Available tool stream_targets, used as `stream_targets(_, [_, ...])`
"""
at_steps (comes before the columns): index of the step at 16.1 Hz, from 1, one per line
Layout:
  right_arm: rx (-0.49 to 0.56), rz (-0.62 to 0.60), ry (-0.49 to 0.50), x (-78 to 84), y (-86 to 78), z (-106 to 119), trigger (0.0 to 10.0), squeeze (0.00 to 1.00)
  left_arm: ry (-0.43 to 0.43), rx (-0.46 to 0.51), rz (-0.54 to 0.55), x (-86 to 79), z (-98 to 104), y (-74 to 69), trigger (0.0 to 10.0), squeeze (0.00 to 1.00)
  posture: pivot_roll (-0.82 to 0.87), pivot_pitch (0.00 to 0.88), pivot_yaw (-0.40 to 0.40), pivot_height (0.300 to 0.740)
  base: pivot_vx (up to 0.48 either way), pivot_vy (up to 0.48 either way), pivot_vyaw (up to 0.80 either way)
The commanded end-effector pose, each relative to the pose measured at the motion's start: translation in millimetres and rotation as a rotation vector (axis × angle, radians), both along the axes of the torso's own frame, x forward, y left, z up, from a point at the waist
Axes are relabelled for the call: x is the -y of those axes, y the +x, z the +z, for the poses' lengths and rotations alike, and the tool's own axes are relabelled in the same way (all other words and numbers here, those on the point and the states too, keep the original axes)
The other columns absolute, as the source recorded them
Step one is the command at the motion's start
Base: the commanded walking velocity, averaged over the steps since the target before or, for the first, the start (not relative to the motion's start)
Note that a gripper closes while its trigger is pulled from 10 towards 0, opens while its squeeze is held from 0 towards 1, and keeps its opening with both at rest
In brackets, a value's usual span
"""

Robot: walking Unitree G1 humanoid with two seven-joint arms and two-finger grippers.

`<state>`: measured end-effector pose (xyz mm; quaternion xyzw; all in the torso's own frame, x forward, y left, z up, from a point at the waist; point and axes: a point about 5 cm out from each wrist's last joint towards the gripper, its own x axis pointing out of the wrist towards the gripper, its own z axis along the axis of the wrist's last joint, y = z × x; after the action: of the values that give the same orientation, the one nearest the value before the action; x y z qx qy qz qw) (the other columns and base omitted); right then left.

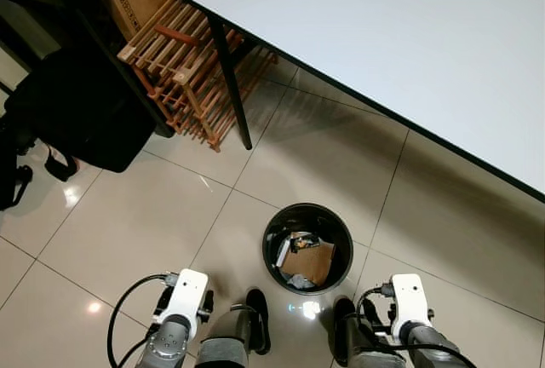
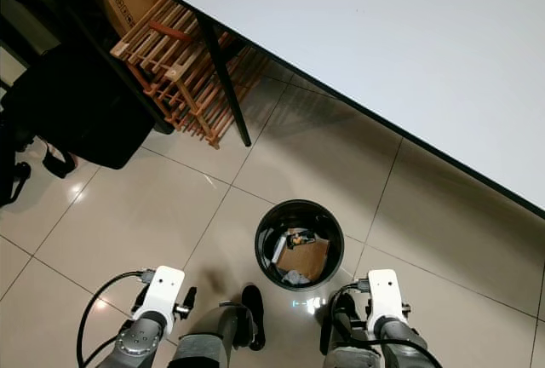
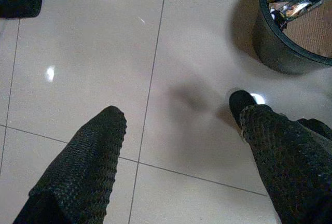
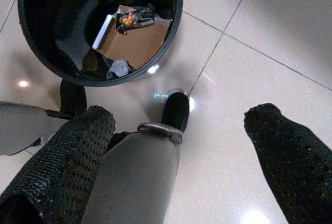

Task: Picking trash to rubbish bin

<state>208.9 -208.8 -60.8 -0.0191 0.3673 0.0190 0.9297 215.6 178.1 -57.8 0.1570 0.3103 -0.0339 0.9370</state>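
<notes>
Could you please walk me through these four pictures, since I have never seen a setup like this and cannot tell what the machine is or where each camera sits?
This is a walking humanoid robot with two silver arms. The two wide pictures come from a stereo camera on its head, looking down at the tiled floor. There you see its left arm and right arm hanging low, and its dark feet between them.

Just ahead stands a round black rubbish bin holding a piece of cardboard, a snack wrapper and other scraps. Beyond it is a white table, with a wooden rack and a black bag to the robot's left.

The other two pictures come from wrist cameras. The left gripper and right gripper are both open and hold nothing.
</notes>
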Motion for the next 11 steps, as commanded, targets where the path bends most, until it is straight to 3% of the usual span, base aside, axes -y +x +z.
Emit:
stream_targets(1, [-0.043, -0.017, 0.018, -1.9, -13.1, -8.4, 10.0, 0.00, 0.011, -0.055, 0.017, -6.6, -8.9, -14.9, 10.0, 0.00, 0.06, 0.335, 0.113, 0.740, 0.000, 0.000, 0.00])
stream_targets(6, [-0.051, -0.043, 0.021, -0.2, -15.6, -9.7, 10.0, 0.00, -0.002, -0.041, 0.020, -5.8, -8.2, -14.7, 10.0, 0.00, 0.05, 0.321, 0.113, 0.740, 0.000, 0.000, 0.00])
stream_targets(11, [-0.058, -0.041, 0.018, 0.5, -17.3, -10.6, 10.0, 0.00, 0.010, -0.043, -0.022, -0.4, -8.8, -14.8, 10.0, 0.00, 0.04, 0.288, 0.110, 0.740, -0.253, 0.000, 0.00])
